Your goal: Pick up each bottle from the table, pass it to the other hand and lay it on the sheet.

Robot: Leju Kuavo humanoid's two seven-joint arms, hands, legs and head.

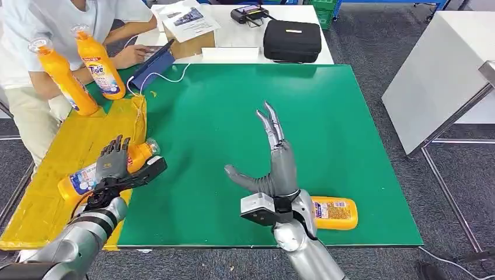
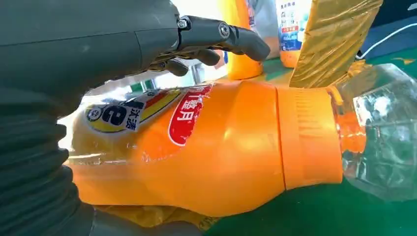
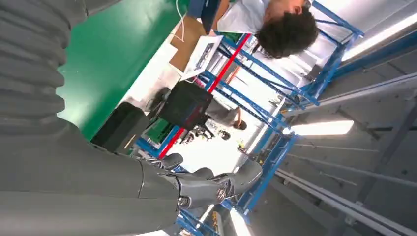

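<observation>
Up close, the left hand is next to an orange bottle with a clear cap. From above, the right hand is spread and holds nothing. Another bottle lies just behind it.

Bare green mat is lying open ahead of the raised right hand. Two upright orange detergent bottles and a person's arm are crowding the yellow sheet's far end; another bottle is lying nearer on it.

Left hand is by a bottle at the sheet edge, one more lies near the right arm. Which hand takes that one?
Right. The lying bottle sits on the green mat beside the right forearm, and the right hand is open and empty. The left hand is by a bottle on the yellow sheet.
</observation>
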